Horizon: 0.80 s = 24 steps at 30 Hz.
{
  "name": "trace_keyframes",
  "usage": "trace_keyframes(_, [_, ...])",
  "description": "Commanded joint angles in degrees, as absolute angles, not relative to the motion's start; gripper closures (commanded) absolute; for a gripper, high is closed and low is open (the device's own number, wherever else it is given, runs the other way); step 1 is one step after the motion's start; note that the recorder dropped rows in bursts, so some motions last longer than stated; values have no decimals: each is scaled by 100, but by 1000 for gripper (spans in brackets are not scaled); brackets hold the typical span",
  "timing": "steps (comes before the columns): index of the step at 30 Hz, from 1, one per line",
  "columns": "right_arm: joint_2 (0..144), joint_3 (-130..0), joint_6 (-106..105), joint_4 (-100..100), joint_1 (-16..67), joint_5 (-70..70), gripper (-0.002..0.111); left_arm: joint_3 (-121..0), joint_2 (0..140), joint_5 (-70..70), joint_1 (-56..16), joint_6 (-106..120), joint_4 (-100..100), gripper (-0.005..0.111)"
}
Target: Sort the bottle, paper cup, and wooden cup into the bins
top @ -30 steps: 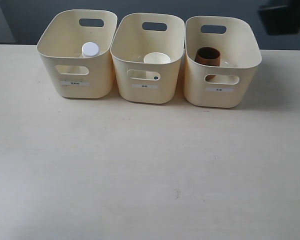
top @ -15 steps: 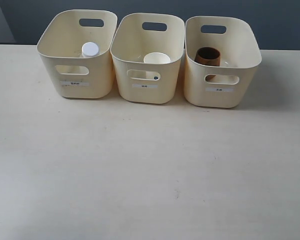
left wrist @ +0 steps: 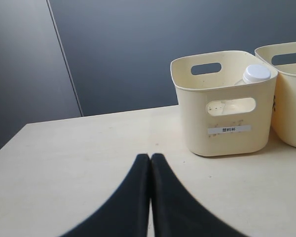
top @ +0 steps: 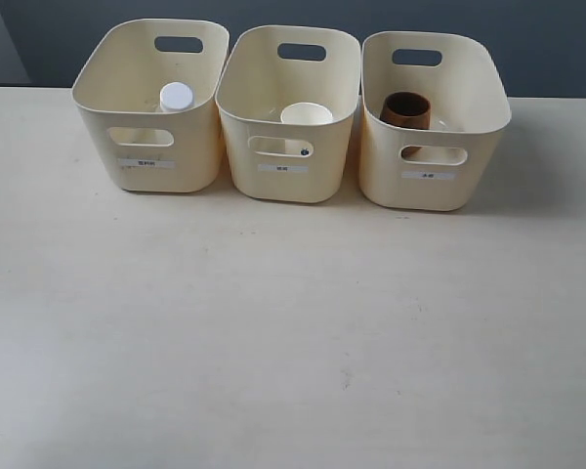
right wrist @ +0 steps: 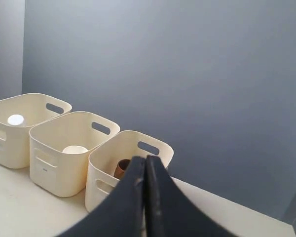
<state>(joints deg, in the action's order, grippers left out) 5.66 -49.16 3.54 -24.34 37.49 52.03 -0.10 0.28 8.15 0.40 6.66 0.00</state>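
Three cream bins stand in a row at the back of the table. The bottle [top: 176, 97] with its white cap stands upright in the left bin [top: 148, 156]. The paper cup [top: 307, 114] sits in the middle bin [top: 286, 171]. The wooden cup [top: 406, 107] sits in the right bin [top: 432, 181]. Neither gripper shows in the exterior view. My left gripper [left wrist: 150, 157] is shut and empty, low over the table short of the left bin [left wrist: 227, 133] holding the bottle [left wrist: 255, 74]. My right gripper [right wrist: 145, 159] is shut and empty, raised beside the right bin [right wrist: 103, 173] with the wooden cup [right wrist: 121, 168].
The light wooden table [top: 293, 322] spreads in front of the bins. A dark grey wall [top: 527, 39] runs behind them. Each bin has oval handle cut-outs and a small white label [top: 283, 168] on its front.
A dark blurred shape at the exterior view's top right, seen one second ago, has left the frame. The bins and their contents have not moved.
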Motion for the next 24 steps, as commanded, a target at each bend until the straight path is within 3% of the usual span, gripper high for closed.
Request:
trace_keyframes(1, [534,-4881,406,-2340,3719,5215,109,0,0,774,43,658,0,107])
trace_keyframes(13, [534,-4881,514,-2432,3719,5229,109,0,0,774,43,658,0,107])
trace_keyframes(18, [472,-4881,2192,-2548,3668,5684,109,0,0,774,43,658,0,107])
trace_keyframes(24, [17,-4198,2659,-2794,2727,3956,109,0,0,774,43,658,0,107])
